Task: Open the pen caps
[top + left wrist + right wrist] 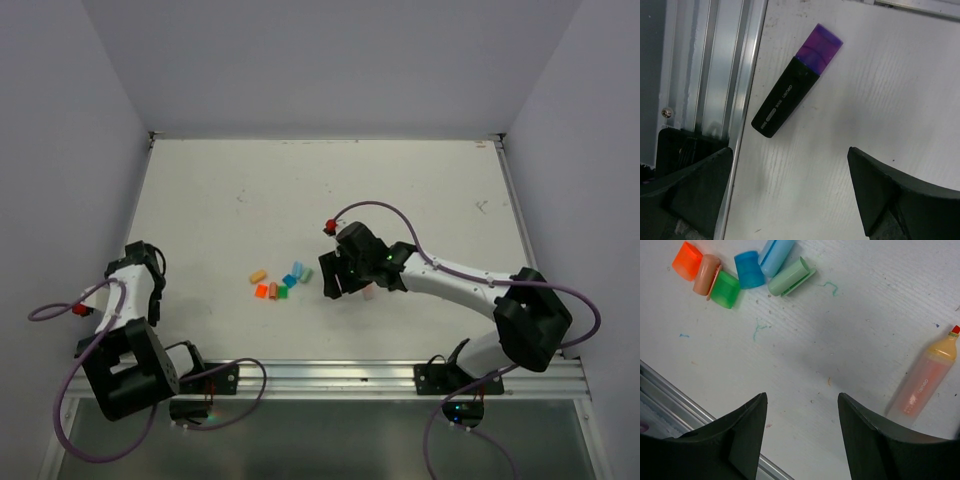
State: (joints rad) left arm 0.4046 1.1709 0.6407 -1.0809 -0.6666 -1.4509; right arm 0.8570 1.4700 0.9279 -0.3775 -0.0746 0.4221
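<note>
Caps (749, 271) cluster well apart from uncapped peach marker (922, 385).

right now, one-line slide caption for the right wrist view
Right gripper open and empty, loose pen caps clustered at upper left, an uncapped peach marker lying at right

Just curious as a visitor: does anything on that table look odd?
One black marker still wears its purple cap, lying askew beside the metal rail, while other caps lie loose. The table bears ink scribbles.
</note>
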